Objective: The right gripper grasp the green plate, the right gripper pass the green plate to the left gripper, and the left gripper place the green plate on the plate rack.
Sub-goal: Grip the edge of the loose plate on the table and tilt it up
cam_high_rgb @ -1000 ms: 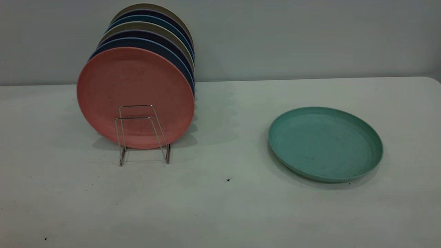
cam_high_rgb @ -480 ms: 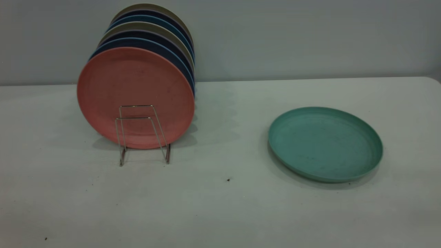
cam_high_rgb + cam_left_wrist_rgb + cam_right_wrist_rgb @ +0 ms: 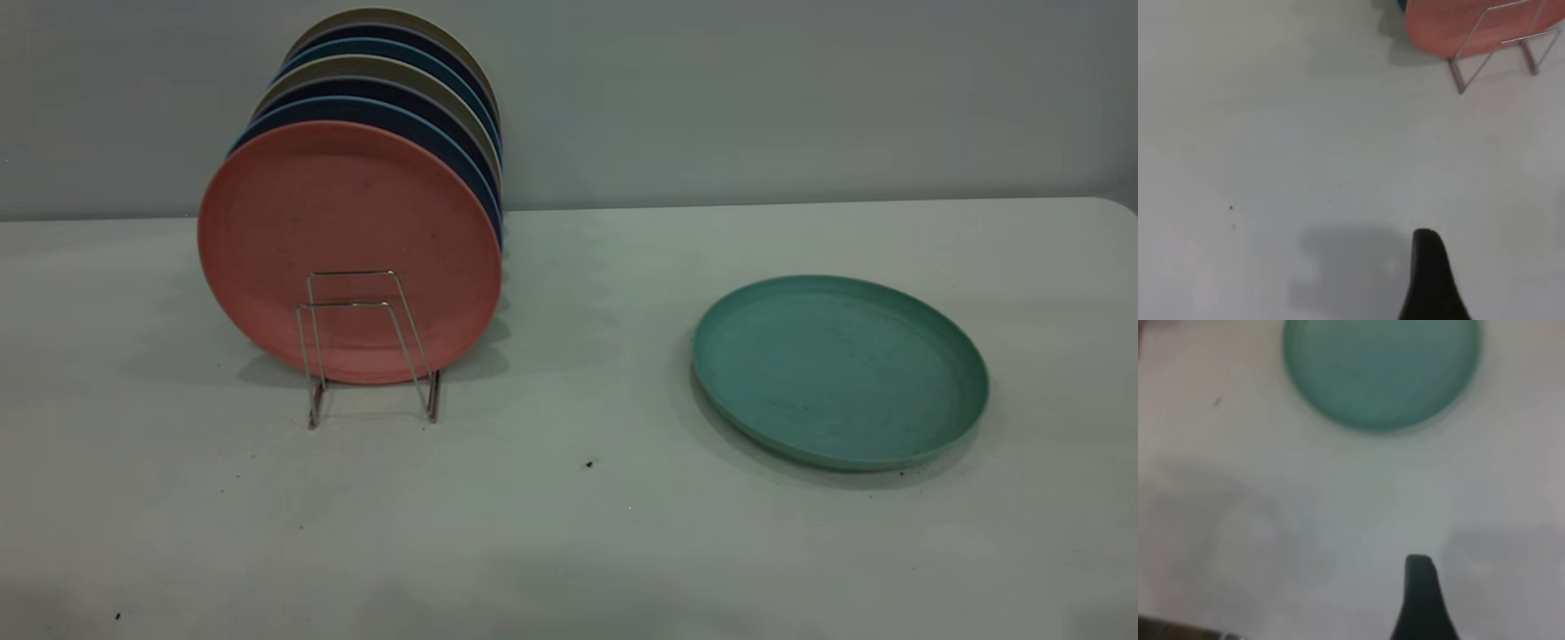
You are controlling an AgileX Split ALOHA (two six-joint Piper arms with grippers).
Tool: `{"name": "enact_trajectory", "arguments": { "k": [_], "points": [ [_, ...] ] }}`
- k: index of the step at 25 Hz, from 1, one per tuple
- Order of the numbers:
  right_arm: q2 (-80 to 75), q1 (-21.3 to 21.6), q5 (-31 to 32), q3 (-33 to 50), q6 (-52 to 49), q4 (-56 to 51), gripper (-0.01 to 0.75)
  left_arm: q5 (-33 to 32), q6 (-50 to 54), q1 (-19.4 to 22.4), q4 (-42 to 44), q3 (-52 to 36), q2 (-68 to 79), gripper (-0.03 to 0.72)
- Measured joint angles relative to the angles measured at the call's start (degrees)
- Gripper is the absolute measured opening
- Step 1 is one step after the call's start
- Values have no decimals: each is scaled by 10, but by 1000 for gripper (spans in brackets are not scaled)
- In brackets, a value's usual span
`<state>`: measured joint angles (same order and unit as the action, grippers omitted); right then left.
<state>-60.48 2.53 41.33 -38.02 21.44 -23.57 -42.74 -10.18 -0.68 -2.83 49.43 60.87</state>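
A pale counter (image 3: 569, 533). At left, the silver wire plate rack (image 3: 369, 342) holds upright plates, a salmon-pink plate (image 3: 347, 249) frontmost. At right, well apart, the green plate (image 3: 840, 369) lies flat. Each wrist view shows one black fingertip (image 3: 1431, 280) (image 3: 1421, 600) above bare counter; I cannot tell either end effector's opening.

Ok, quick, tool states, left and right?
Left tool: cannot be told, one finger showing, holding nothing.
Right tool: cannot be told either, short of the plate.
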Motion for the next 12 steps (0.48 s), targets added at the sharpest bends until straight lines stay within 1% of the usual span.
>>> {"name": "enact_trajectory", "arguments": {
  "k": [3, 5, 7, 9, 12],
  "points": [
    [-110, 0, -16, -26, 54, -63, 564, 7, -14, 0, -7, 35, 87, 536],
    [-176, 0, -37, -40, 89, -112, 562, 11, -33, 0, -33, 62, 143, 536],
    [-244, 0, -53, -55, 126, -155, 559, 18, -72, -1, -87, 92, 191, 536],
    [-302, 0, -66, -74, 159, -195, 555, 24, -109, -11, -135, 115, 236, 536],
    [-381, 2, -74, -110, 203, -239, 552, 43, -171, -47, -224, 154, 309, 537]
  ]
}}
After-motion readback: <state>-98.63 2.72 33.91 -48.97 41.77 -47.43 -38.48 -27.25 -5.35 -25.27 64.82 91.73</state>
